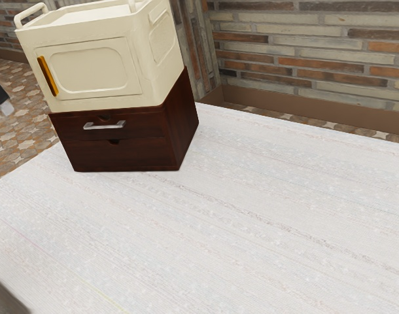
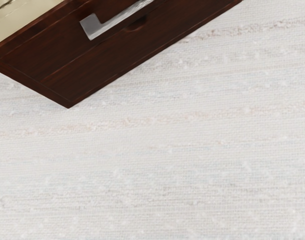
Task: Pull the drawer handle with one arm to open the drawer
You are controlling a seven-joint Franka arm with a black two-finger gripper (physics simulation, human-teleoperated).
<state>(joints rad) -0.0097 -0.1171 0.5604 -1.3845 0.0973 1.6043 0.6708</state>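
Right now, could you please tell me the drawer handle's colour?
The handle is silvery grey, clearest in the wrist view.

cabinet (image 1: 184, 118) 1 | drawers (image 1: 144, 127) 2 | silver handle (image 1: 104, 125) 1 | cream box (image 1: 91, 69) 1 | amber handle (image 1: 48, 76) 1

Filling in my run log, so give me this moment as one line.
upper dark-brown wooden drawer: shut | silver metal bar handle: untouched | cream plastic box: atop the drawer's cabinet | pull: not begun

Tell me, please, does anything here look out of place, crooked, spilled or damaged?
Nothing stands out. The cream box sits evenly on the dark cabinet, the upper drawer and lower drawer look closed, and the metal handle looks straight. I see no spill or damage.
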